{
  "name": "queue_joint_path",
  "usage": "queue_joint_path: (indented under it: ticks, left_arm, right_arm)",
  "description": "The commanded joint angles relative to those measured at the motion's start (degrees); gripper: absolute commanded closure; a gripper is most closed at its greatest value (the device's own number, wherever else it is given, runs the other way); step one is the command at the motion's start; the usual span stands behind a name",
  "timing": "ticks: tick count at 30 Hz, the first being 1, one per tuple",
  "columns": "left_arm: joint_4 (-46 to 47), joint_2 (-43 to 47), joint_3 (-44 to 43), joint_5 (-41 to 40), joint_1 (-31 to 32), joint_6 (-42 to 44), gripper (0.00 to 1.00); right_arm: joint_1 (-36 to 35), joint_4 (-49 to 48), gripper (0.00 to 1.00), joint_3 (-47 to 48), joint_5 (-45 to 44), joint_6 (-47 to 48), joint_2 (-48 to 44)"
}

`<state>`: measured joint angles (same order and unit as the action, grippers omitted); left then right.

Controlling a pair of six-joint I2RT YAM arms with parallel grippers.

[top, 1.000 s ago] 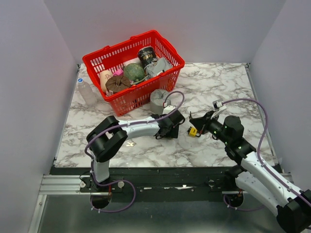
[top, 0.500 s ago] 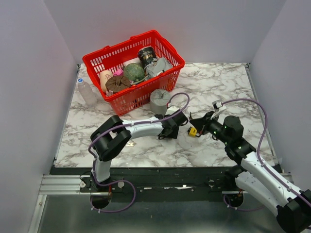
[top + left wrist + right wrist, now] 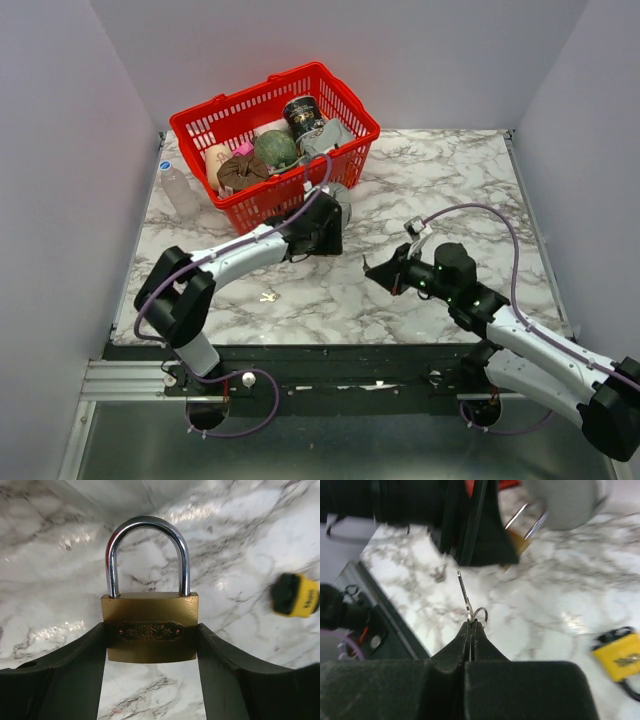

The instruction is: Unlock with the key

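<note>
Lock: the brass padlock (image 3: 149, 632) with a curved steel shackle is clamped by its two flat sides between the black fingers of the left gripper (image 3: 151, 647); it is held over the white marble table (image 3: 450, 180), just in front of the red plastic basket (image 3: 350, 95)
Key: the thin silver key (image 3: 464, 590) with a small ring is pinched at its bow by the right gripper (image 3: 470, 625), whose jaws are fully closed on it; the blade is pointed towards the left arm
Risk, alignment: no keyhole is shown in any view, so a blade brought in off-axis would likely skid off the brass
Risk, key grip: only the bow is held, so the key could be swung between the pads by a side load
Risk, lock grip: the sides are smooth, so the body could be twisted or pushed out by insertion force
Change, left arm: a second ago the left gripper was low beside the right one; it has since been drawn back towards the basket
Change, right arm: it has been shifted leftward and nearer the front edge, and the gap between the grippers has been widened
</note>
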<state>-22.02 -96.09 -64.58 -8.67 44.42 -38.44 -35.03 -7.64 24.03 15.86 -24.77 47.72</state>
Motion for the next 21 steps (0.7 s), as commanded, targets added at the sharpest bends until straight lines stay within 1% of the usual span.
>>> queue_joint_path:
  ticks: [1, 2, 4, 5, 9, 12, 19, 21]
  left_arm:
    - [11.1, 7.13, 3.04, 7.08, -4.95, -1.9, 1.0]
    - [12.08, 7.84, 4.01, 7.78, -5.83, -2.69, 1.0]
    - [14.1, 9.86, 6.21, 7.35, -6.1, -3.48, 1.0]
    - [14.72, 10.48, 6.91, 7.43, -6.19, -4.27, 1.0]
    - [15.52, 12.68, 8.41, 7.61, -6.46, -4.19, 1.0]
    - [16.04, 14.18, 9.72, 8.05, -6.46, -4.8, 1.0]
    - [17.18, 15.15, 10.61, 8.58, -6.28, -6.04, 1.0]
    - [17.54, 15.24, 10.87, 9.98, -6.37, -6.56, 1.0]
  right_arm:
    - [-4.96, -6.14, 0.99, -0.64, -3.2, -6.5, 2.89]
    - [-5.49, -6.77, 0.99, -0.57, -4.07, -8.17, 5.08]
    - [-6.98, -7.21, 0.99, 1.0, -4.87, -8.62, 8.33]
    - [-7.33, -7.39, 0.99, 1.89, -5.13, -8.36, 12.26]
    - [-8.39, -7.91, 0.99, 5.93, -3.47, -8.97, 19.84]
    - [-8.83, -8.97, 0.99, 7.16, -3.2, -9.85, 22.4]
    - [-8.92, -6.87, 0.99, 10.15, -3.11, -10.12, 25.22]
    - [-9.01, -6.34, 0.99, 10.86, -2.94, -10.38, 26.71]
